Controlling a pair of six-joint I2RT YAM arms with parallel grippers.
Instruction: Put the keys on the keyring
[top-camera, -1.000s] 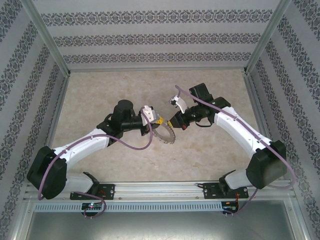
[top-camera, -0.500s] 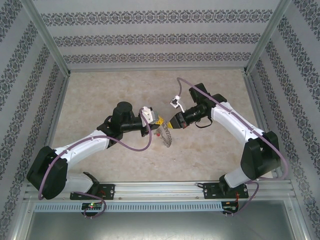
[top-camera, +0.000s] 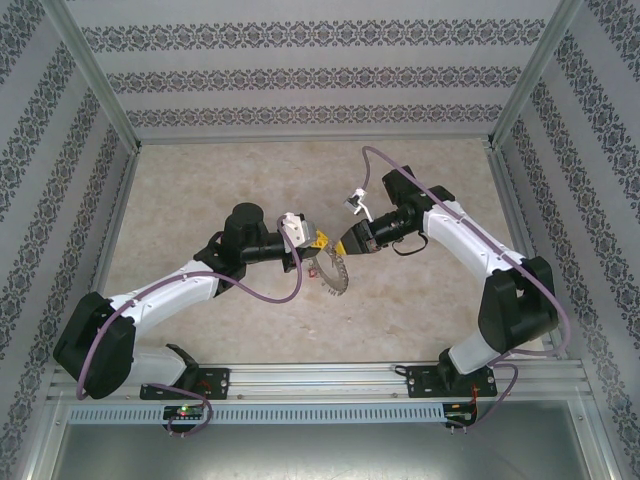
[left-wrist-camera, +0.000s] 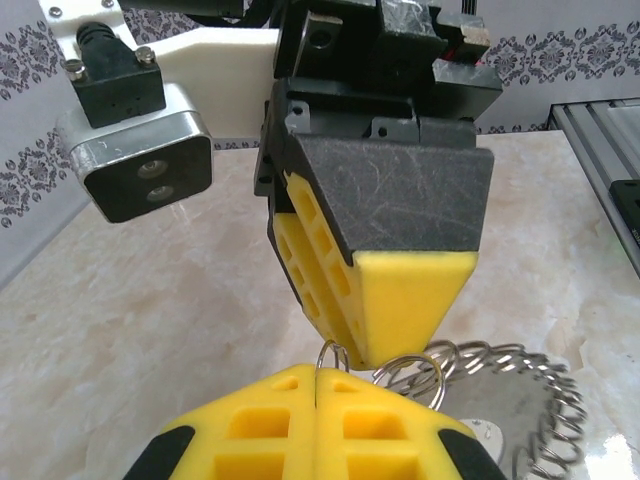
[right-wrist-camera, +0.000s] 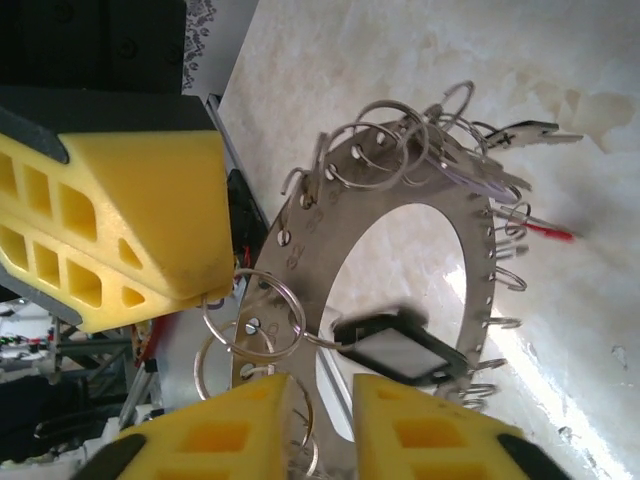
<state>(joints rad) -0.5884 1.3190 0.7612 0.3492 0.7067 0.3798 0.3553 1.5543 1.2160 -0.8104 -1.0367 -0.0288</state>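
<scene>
Beige marble table (top-camera: 200, 180) boxed in by patterned wallpaper walls; two arms meet just below the centre of the overhead frame.

Nearest, at the bottom of the left wrist view, the left gripper (left-wrist-camera: 318, 385) has its yellow fingers pressed flat together, apparently pinching a small wire loop (left-wrist-camera: 327, 352) that rises from the seam. At the bottom of the right wrist view, the right gripper (right-wrist-camera: 325, 388) stands partly open; a thin loop crosses the gap, but nothing looks clamped.

Just beyond it, centre frame, hangs the keyring (right-wrist-camera: 305, 215), a flat metal band fringed with loops, tilted above the table. A black-edged tab (right-wrist-camera: 395, 348) sits across its opening. Farthest, upper right, the keys (right-wrist-camera: 520, 130) and a red bit (right-wrist-camera: 548, 232) trail off its far rim.

Risks, as judged:
- The whole ring seems to hang from one thin loop, so a tug from the right fingers could slip it free and drop it.
- The loops crowd together, so closing now may catch the wrong one.
- The two sets of fingers nearly touch and may collide.
</scene>
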